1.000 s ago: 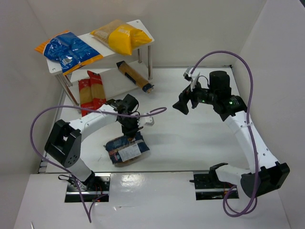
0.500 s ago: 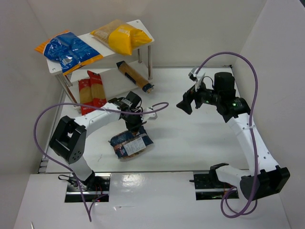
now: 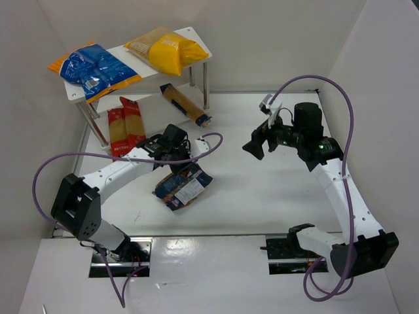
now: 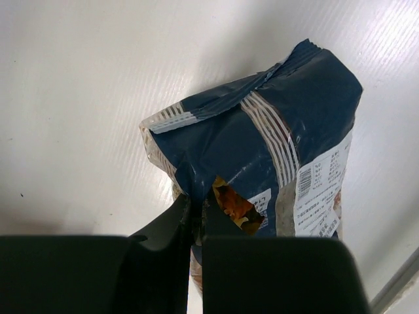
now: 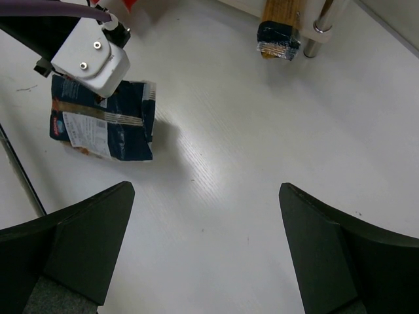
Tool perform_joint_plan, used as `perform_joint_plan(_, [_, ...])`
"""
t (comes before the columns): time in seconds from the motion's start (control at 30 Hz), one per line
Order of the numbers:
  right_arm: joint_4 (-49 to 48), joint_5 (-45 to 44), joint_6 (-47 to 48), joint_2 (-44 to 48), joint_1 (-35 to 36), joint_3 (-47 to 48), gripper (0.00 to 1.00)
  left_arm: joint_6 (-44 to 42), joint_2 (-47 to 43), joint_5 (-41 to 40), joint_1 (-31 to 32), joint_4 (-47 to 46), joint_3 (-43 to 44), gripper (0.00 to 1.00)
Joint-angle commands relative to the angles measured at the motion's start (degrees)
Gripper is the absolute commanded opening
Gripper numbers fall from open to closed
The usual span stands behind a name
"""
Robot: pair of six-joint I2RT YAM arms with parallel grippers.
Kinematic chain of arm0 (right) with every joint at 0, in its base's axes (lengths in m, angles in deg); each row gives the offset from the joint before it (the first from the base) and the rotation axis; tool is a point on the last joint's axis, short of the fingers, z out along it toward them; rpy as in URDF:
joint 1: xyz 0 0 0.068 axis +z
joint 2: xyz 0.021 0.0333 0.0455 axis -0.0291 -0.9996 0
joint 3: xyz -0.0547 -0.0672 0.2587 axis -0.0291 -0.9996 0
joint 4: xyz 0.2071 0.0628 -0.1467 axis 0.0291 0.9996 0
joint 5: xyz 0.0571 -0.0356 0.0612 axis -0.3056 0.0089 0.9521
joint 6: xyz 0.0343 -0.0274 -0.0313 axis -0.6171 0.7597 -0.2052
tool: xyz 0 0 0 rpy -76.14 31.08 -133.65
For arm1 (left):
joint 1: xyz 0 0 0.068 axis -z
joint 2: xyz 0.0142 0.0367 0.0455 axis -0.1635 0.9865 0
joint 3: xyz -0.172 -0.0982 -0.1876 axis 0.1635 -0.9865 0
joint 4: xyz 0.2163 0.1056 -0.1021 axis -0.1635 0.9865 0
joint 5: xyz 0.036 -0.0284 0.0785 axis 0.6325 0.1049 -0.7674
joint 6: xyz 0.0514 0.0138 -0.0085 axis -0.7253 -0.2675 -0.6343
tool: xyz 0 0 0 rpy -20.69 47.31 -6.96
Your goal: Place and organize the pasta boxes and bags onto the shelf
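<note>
My left gripper [image 3: 178, 166] is shut on the top edge of the clear pasta bag with the dark blue label [image 3: 185, 186], which hangs tilted over the table; the left wrist view shows the gripper [image 4: 196, 204] pinching that bag [image 4: 281, 124]. On the shelf [image 3: 199, 34] the top board carries a blue-and-orange bag [image 3: 91, 69] and a yellow bag [image 3: 167, 49]. Red spaghetti packs [image 3: 126, 127] and a long tan box [image 3: 185, 103] lie on the lower level. My right gripper [image 3: 253, 144] hovers open over the table's middle right, nothing between its fingers [image 5: 72, 229].
White walls close in the table on the left, back and right. The shelf's metal legs [image 3: 206, 85] stand by the tan box's dark end [image 5: 280, 36]. Purple cables loop above both arms. In the right wrist view the blue-label bag [image 5: 105, 124] hangs under the left wrist.
The left gripper has carried the blue-label bag up the table toward the shelf, and the bag has turned. The right gripper pulled back slightly to the right and stayed open.
</note>
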Motion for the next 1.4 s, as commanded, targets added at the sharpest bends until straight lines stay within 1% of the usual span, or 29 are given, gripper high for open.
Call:
perform_joint_plan(0.0, [-3.29, 0.34, -0.44, 1.85, -0.32, -0.81, 1.00, 2.58, -0.85, 0.07, 0.21, -4.46, 0.33, 0.00])
perform_joint_plan(0.4, [-4.43, -0.19, -0.44, 2.38, -0.32, -1.96, 1.00, 5.13, -6.38, 2.43, 0.21, -4.46, 0.85, 0.00])
perform_joint_plan(0.5, [-4.43, -0.19, -0.44, 2.38, -0.32, -1.96, 1.00, 5.66, -6.92, 5.51, 0.21, -2.71, 1.82, 0.00])
perform_joint_plan(0.6, [-4.95, -0.19, -0.96, 2.38, -0.84, -1.96, 1.00, 5.66, -7.53, 10.51, -2.07, -1.13, 3.05, 0.00])
perform_joint_plan(0.7, [-4.96, -0.19, -0.96, 1.85, -0.85, -2.49, 1.00, 5.66, -8.76, 12.54, -2.60, -0.60, 3.67, 0.00])
perform_joint_plan(1.03, [-5.49, 0.34, -0.96, 1.85, -0.85, -3.01, 1.00, 6.71, -12.62, 12.55, -3.66, -0.07, 5.34, 0.00])
perform_joint_plan(1.1, [-5.49, 0.34, -0.96, 1.85, -0.85, -3.01, 1.00, 7.32, -13.33, 10.97, -3.66, -0.07, 5.86, 0.00])
perform_joint_plan(1.23, [-5.49, 0.86, -0.96, 1.85, -0.85, -3.01, 1.00, 7.94, -15.17, 10.96, -4.80, -0.07, 6.39, 0.00])
perform_joint_plan(1.37, [-5.49, 0.87, -0.96, 1.85, -0.85, -3.01, 1.00, 8.47, -16.40, 8.85, -4.80, -0.60, 7.01, 0.00])
